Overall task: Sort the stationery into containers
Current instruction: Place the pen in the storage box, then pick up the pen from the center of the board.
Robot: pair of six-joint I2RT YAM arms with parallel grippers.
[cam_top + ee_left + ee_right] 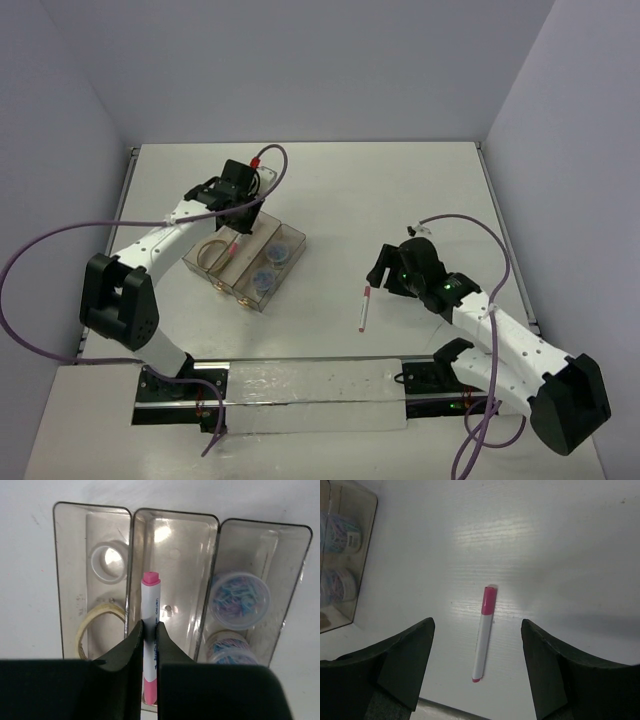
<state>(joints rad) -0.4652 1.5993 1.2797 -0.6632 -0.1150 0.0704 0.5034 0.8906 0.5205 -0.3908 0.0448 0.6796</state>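
Observation:
The tinted three-compartment tray [292, 263] [219, 527] sits left of centre. Its left compartment holds the white tape ring [109, 561] and the tan roll of tape. Its right compartment holds two clear jars with blue contents [240, 593] [230, 648]. My left gripper [149, 626] [238, 212] is shut on a white pen with pink-red ends [150, 635], held over the middle compartment. My right gripper [477, 635] [388, 268] is open, hovering above the second pen [484, 632] [364, 306], which lies on the table between its fingers.
The white table [400, 190] is walled on three sides. A transparent strip [310, 395] lies along the near edge between the arm bases. Purple cables [60, 235] loop beside both arms.

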